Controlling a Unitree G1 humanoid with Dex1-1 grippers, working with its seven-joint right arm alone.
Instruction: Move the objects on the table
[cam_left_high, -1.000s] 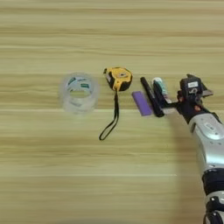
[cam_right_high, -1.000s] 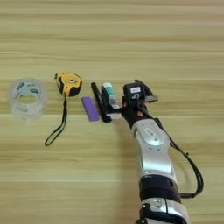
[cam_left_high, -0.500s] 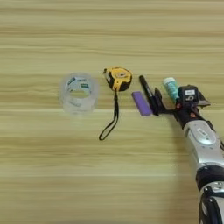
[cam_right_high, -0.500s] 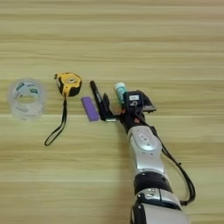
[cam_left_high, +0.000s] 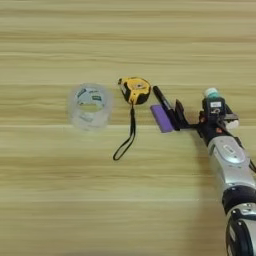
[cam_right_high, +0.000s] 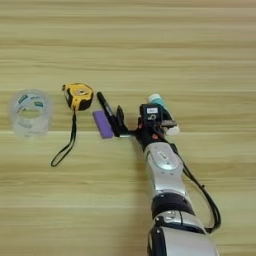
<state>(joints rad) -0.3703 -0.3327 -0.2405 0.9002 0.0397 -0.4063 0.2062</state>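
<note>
Our right gripper (cam_right_high: 131, 120) sits low over the table (cam_left_high: 125, 45), at the end of the silver forearm (cam_right_high: 162, 167) that comes up from the bottom edge. One black finger (cam_right_high: 120, 119) points away from us on the gripper's left side, with a clear gap between it and the black block of the hand to its right, so we read the hand as open and holding nothing.

Just left of that finger, touching or almost touching it, lies the black marker (cam_left_high: 164, 103), slanting away to the upper left. Beside the marker, one step further left, is the small purple piece (cam_left_high: 161, 118), lying flat and parallel to it.

Right behind the hand, on its far right side, the glue stick (cam_right_high: 162, 113) lies partly hidden by the black block; we see its teal end beyond the hand and its white end poking out to the right.

Further left of the hand, past the purple piece, sits the yellow tape measure (cam_left_high: 135, 89), its black strap (cam_left_high: 127, 139) trailing down toward us in a loop. Well to the left again, farthest from the hand, stands the clear tape roll (cam_left_high: 89, 105)
</note>
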